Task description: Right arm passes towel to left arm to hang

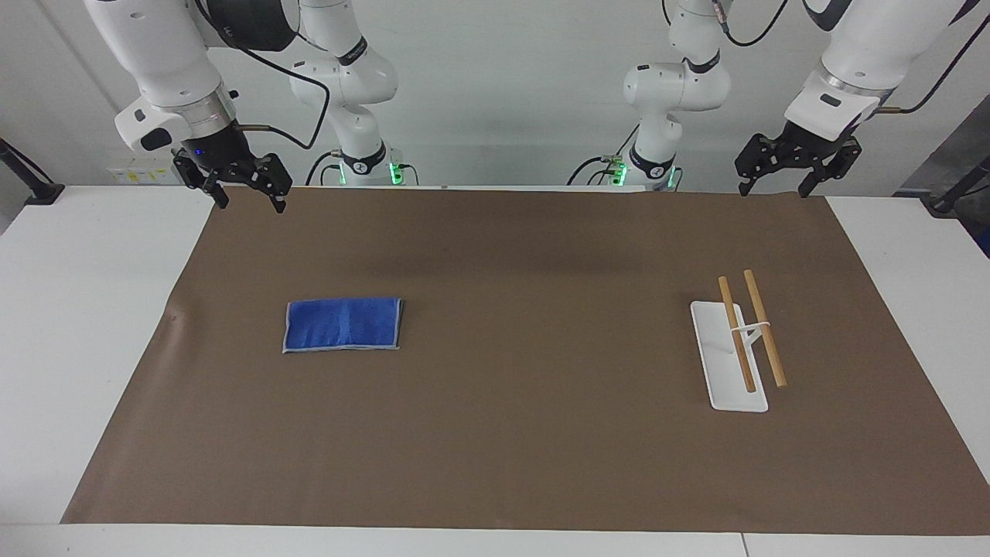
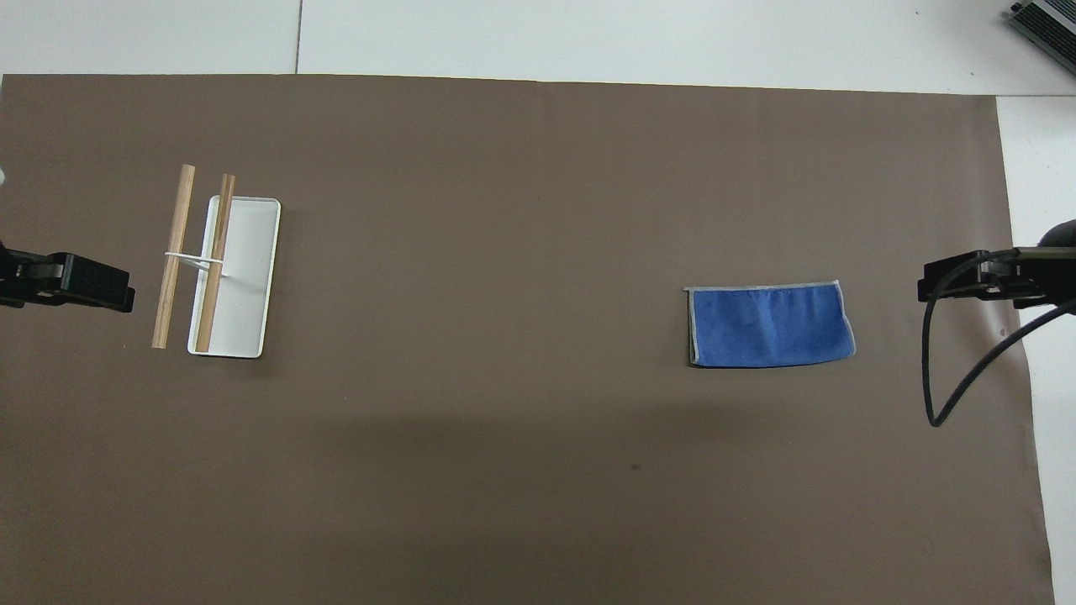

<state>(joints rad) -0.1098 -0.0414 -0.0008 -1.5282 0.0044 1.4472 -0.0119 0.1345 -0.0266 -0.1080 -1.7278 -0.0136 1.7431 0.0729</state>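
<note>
On brown table mat (image 1: 526,433): blue towel (image 1: 343,325) flat, folded, untouched, toward right arm's end.
At robots' edge of mat, raised: right gripper (image 1: 246,195) under bent right arm (image 1: 166,58), claw pointed down, fingers spread wide, empty; left gripper (image 1: 776,184) under left arm (image 1: 866,54), same pose, spread wide, empty. Toward left arm's end: white-based hanging rack (image 1: 735,363) with two wooden rails, well apart from towel.

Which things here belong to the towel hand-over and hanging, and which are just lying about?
Job:
- towel
- rack with two wooden rails
- right gripper, open, moving toward towel
- left gripper, open, waiting

Lying about:
- brown mat
- grey box at table corner
</note>
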